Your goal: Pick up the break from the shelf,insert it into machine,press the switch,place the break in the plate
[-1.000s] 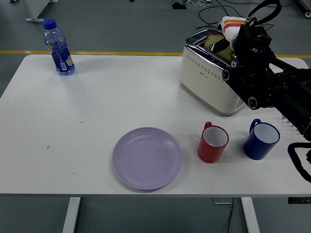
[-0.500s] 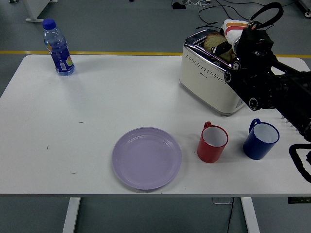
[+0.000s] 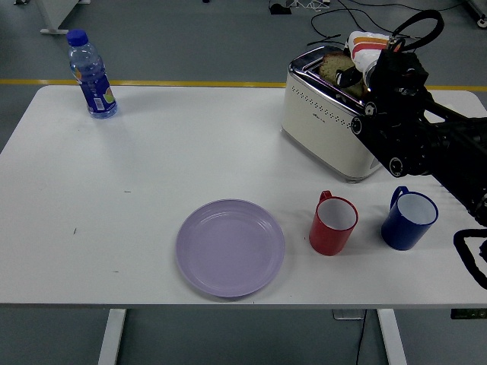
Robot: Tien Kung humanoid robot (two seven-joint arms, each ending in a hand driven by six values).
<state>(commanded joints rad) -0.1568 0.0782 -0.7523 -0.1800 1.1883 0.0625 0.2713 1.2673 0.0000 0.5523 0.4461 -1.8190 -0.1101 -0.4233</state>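
Looking down from the head view, a white table (image 3: 152, 167) fills most of the frame, its near edge along the bottom and two white legs showing beneath it. Beyond its far edge lies a grey floor crossed by a yellow line (image 3: 152, 82), with black cables (image 3: 335, 15) trailing at the top right and the foot of some white furniture (image 3: 57, 19) at the upper left.

On the tabletop, a blue-capped water bottle (image 3: 90, 74) stands upright in the upper left. A lilac plate (image 3: 230, 247) sits low in the centre, bare. Just right of it stands a red mug (image 3: 333, 223), and further right a blue mug (image 3: 409, 219), the two apart, both white inside.

At the upper right a cream toaster (image 3: 327, 122) with a chrome top stands on the table. A slice of bread (image 3: 332, 67) sits in its top slot, its brown crust showing above the rim.

Coming in from the right edge, the black right arm reaches over the toaster's right end. The right hand (image 3: 373, 72) is at the top of the toaster, next to the bread; whether its fingers grasp the slice or are released cannot be told. An orange-and-white part (image 3: 365, 39) shows on the hand itself.
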